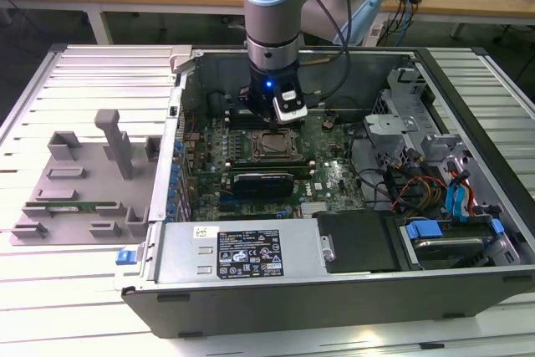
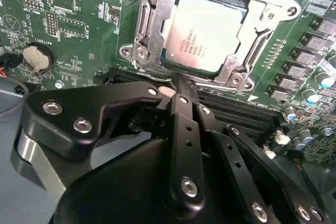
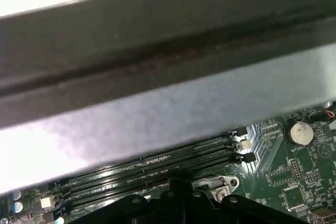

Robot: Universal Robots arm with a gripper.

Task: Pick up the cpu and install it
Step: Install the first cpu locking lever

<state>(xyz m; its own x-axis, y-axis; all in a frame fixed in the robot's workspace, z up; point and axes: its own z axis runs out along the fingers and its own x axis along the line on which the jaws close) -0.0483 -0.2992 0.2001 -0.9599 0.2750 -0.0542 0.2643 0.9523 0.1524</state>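
A: Where is the cpu [image 2: 203, 34] right now?
B: It lies flat in its socket on the motherboard [image 2: 84, 19], silvery top up, with the metal socket frame [image 2: 148, 24] around its edges. The exterior view shows the cpu [image 1: 272, 146] near the middle of the open computer case [image 1: 334, 307].
A: And the tool?
B: The tool [image 2: 180, 83] is closed, drawn together to one narrow tip with nothing gripped. In the second wrist view that tip sits just beside the frame's edge, between the socket and the memory slots [image 2: 236, 109]. Whether it touches the frame, I cannot tell.
A: What about the arm?
B: In the exterior view the arm [image 1: 272, 6] reaches down into the case from above and hangs over the board on the far side of the socket. Its wrist covers the tip there.
A: Anything else on the board?
B: A round coin cell [image 2: 37, 59], well apart from the socket. In the first wrist view the coin cell [image 3: 300, 133] sits on the board beside the end of the memory slots [image 3: 157, 163], and the tool [image 3: 178, 184] sits close to those slots.
A: And outside the case?
B: At the exterior view's left a grey tray [image 1: 75, 181] rests on the white slatted table [image 1: 50, 290], and a long green memory stick [image 1: 79, 205] lies in it. Inside, the power supply [image 1: 242, 252] runs along the near wall, and coloured cables [image 1: 418, 190] bunch at the exterior view's right
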